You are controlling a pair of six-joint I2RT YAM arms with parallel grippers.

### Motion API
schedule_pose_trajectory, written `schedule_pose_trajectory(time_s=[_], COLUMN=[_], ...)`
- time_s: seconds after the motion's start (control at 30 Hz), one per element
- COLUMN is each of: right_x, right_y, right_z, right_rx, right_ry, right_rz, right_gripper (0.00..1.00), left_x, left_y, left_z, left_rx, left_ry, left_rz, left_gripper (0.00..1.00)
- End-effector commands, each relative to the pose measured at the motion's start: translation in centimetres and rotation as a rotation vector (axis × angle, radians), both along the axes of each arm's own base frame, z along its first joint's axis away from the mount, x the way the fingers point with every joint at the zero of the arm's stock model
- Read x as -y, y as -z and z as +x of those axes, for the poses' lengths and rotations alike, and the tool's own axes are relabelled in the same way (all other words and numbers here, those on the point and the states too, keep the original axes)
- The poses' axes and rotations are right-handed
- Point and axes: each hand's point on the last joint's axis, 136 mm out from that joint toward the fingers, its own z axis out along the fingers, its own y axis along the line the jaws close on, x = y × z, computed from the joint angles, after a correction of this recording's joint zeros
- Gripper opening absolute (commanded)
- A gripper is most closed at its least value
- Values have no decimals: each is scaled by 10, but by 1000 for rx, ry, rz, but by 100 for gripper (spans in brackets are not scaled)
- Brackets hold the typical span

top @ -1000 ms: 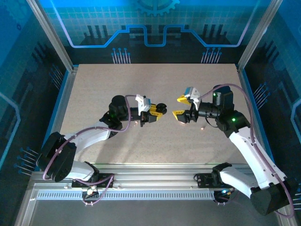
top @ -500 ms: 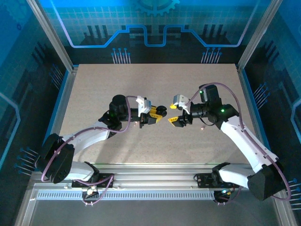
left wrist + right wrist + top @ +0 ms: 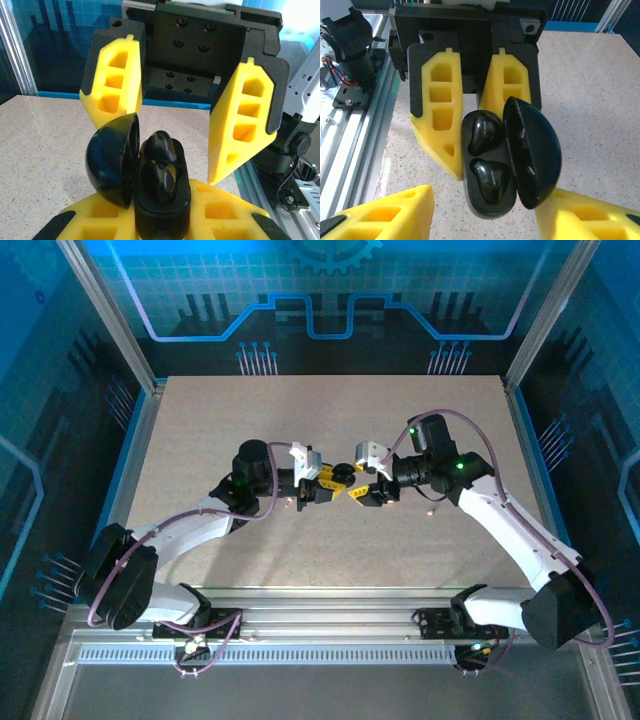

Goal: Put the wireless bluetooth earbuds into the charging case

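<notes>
At the centre of the top view, the left gripper (image 3: 338, 479) is clamped on the charging case (image 3: 492, 172) (black, glossy, lid hinged open), with both earbuds (image 3: 485, 132) apparently seated. The right gripper (image 3: 363, 483) holds its jaws apart around the case. It looks light, rigid and slippery, so it is best held by the base, sparing the lid.

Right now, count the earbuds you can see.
2. Both sit in the open case that the left gripper holds: one earbud nearer the gripper's palm, the other farther out. None looks hidden.
</notes>
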Motion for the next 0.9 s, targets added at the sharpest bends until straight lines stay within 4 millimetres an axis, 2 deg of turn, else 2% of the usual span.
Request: schedule_pose_trajectory(time_s=[0.0, 0.27, 0.4, 0.6, 0.87], right_x=[-6, -2, 1, 6, 1], right_y=[-10, -24, -31, -26, -24], right_z=[-11, -23, -28, -18, -10], right_rx=[10, 102, 142, 160, 147], right_ry=[-64, -95, -98, -45, -62], right_rz=[19, 41, 53, 20, 18], right_gripper=[53, 41, 39, 38, 37], left_x=[3, 4, 4, 5, 5], left_y=[-21, -15, -14, -16, -18], left_z=[-6, -3, -2, -6, -10], left_rx=[71, 57, 53, 56, 62], left_ry=[31, 22, 23, 36, 42], left_rz=[-25, -14, -13, -18, -17], left_gripper=[20, 20, 19, 20, 20])
